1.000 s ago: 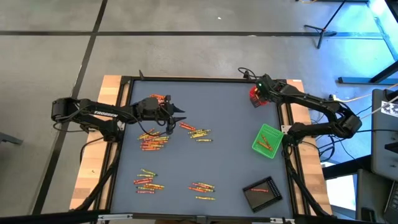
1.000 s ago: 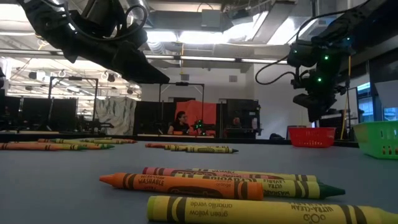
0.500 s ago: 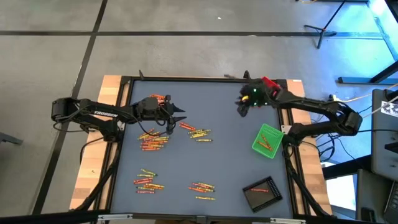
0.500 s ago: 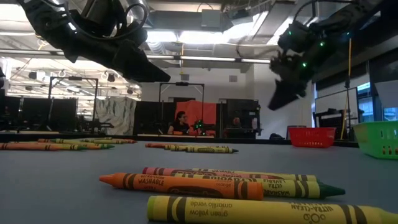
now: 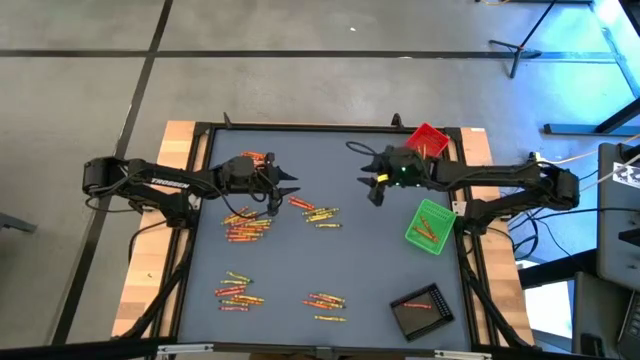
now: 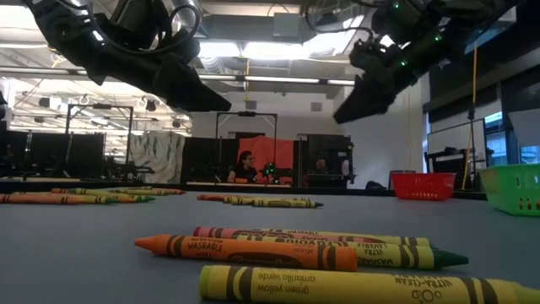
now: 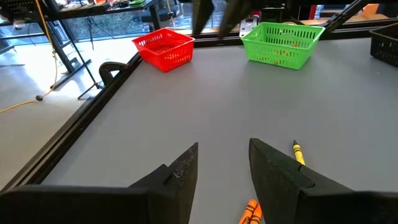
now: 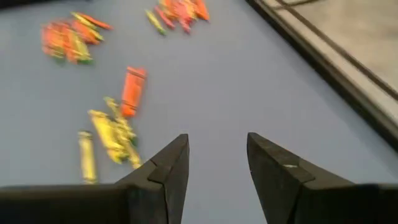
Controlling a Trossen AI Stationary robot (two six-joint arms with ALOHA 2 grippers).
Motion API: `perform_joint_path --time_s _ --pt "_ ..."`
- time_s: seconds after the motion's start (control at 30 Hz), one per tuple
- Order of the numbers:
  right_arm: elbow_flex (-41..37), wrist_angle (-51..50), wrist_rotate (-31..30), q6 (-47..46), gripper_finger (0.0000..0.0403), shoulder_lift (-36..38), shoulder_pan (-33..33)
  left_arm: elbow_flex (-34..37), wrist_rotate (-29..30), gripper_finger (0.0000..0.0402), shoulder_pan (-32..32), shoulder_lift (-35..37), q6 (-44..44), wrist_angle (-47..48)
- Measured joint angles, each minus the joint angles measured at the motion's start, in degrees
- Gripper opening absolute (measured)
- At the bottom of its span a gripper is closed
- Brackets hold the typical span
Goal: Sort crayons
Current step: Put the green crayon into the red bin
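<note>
Only low view reads crayons' (image 6: 253,251) printed labels.

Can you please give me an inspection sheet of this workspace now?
Surface: grey table, wooden side edges.
Job's things: crayons in several scattered clusters; some already in green tray and black tray.
Also for the job: red tray at far edge.
End effectors: left end effector open above the crayons; right end effector open, empty, in the air over the table.
Cables: cable looping at right arm.
Surroundings: person seated beyond the table.
</note>
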State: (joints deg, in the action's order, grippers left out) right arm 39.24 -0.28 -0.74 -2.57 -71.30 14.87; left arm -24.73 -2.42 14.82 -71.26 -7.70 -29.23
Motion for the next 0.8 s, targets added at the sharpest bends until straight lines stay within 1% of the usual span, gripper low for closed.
perform_joint_path --time_s 0.1,0.17,0.37,0.63,0.8 --pt "0.04 4.72 3.69 0.09 0.016 -2.53 -2.12 0.0 0.0 0.0127 -0.02 0.0 0.0 -0.02" --pt "0.04 7.33 4.7 0.22 0.016 -4.75 -3.49 0.0 0.0 0.0127 -0.02 0.0 0.0 -0.07" --pt "0.04 13.91 4.86 2.8 0.016 -11.93 -7.27 0.0 0.02 0.0127 -0.02 0.0 -0.02 -0.05" --pt "0.02 18.99 4.86 4.57 0.016 -18.75 -12.11 0.0 0.02 0.0127 0.0 0.0 -0.42 -0.09" --pt "0.0 22.37 4.88 4.62 0.016 -22.86 -13.94 0.0 0.02 0.0127 -0.02 0.02 -0.42 -0.16"
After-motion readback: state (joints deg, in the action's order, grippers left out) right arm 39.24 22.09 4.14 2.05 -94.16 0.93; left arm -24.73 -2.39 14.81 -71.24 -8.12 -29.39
